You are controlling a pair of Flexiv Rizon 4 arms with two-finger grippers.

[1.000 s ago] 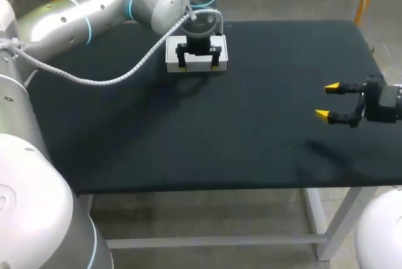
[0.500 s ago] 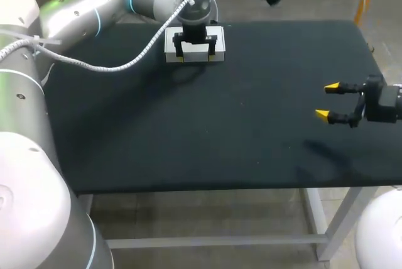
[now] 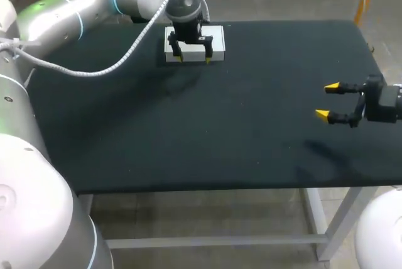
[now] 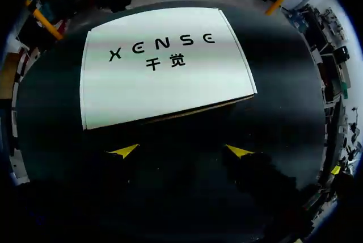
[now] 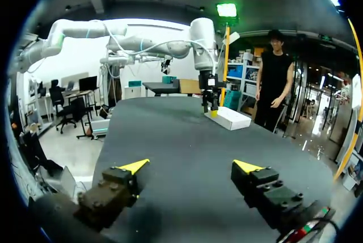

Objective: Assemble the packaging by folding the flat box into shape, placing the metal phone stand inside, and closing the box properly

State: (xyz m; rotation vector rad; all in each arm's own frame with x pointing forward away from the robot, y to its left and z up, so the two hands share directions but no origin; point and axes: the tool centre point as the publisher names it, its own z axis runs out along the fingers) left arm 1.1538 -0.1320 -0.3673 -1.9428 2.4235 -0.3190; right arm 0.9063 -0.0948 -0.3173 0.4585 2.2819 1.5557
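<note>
Left claw (image 3: 193,60) hides the middle of the white box (image 3: 217,38)

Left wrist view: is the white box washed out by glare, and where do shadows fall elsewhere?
Left wrist view: the white box shows light and grey bands, not blown out, its print legible; the left gripper is dark except its yellow tips. Head view: soft shadows lie on the black table beside the box and near the right gripper.

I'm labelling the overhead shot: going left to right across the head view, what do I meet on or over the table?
left arm → white box → right gripper
</note>
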